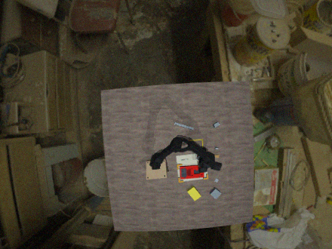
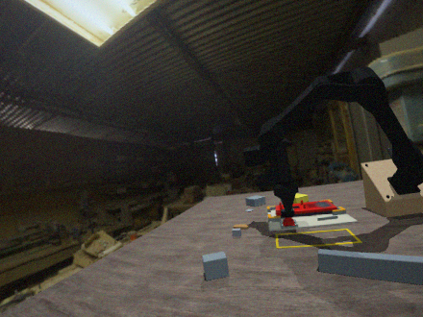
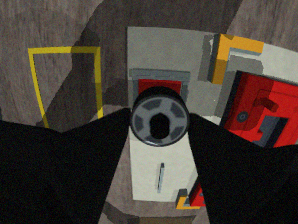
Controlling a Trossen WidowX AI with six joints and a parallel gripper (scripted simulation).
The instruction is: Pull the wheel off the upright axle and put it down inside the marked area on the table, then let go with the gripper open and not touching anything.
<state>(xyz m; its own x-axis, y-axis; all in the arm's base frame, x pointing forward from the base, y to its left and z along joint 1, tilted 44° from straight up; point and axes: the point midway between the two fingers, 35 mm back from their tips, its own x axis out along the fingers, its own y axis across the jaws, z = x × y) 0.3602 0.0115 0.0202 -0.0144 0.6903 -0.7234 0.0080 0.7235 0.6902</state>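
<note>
The wheel (image 3: 160, 121), a black tyre with a grey spoked hub and a dark centre hole, sits between the fingertips of my gripper (image 3: 159, 116) (image 2: 287, 212). The gripper is shut on it. Below the wheel in the wrist view is a red square (image 3: 159, 85) in a grey frame on a pale board (image 3: 145, 175) (image 2: 345, 219). The axle cannot be made out, so I cannot tell whether the wheel is still around it. The marked area, a yellow outline (image 1: 203, 143) (image 2: 317, 245) (image 3: 65, 50), lies on the table beside the board. It holds no wheel.
A red part (image 1: 194, 169) (image 2: 312, 207) with orange corner brackets (image 3: 218, 65) lies beside the pale board. A yellow block (image 1: 194, 193) (image 2: 301, 197), a long grey bar (image 1: 184, 126) (image 2: 370, 265) and small grey blocks (image 1: 216, 124) (image 2: 215, 265) stand around.
</note>
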